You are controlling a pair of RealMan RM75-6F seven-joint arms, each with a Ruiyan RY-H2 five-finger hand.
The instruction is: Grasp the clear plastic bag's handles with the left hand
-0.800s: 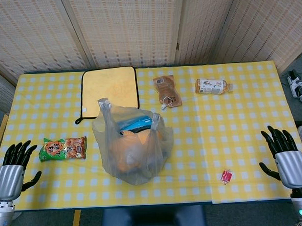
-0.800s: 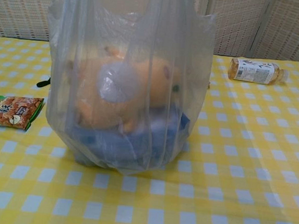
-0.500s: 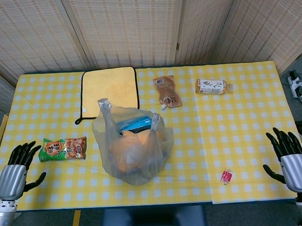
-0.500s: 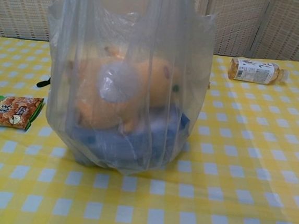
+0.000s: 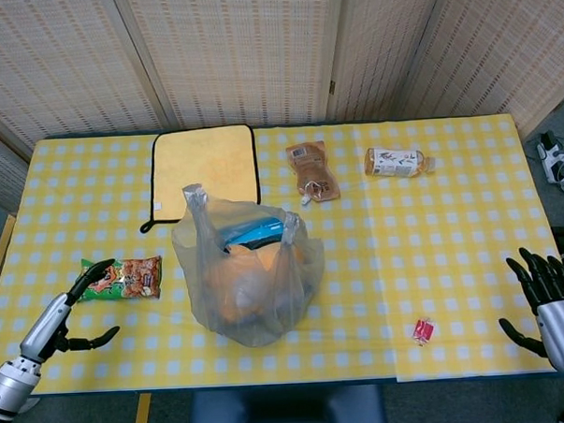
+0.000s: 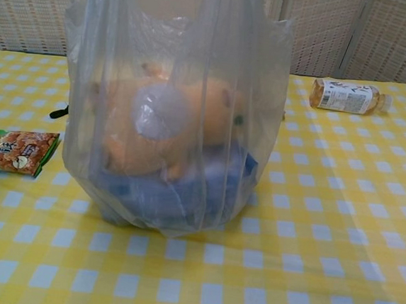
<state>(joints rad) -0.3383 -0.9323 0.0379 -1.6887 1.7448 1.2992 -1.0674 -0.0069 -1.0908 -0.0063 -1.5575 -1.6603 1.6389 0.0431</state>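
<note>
The left hand has swung in from the table's near-left corner since the earlier frames and turned side-on, so it now hovers high above the table near the green snack packet with fingers spread and nothing in it, still well short of the clear plastic bag. The bag hasn't budged: it stands mid-table, in front of the yellow cloth, its two handles sticking up untouched and orange and blue stuff inside. The right hand has slid back toward the near-right corner, also open-fingered and empty.
</note>
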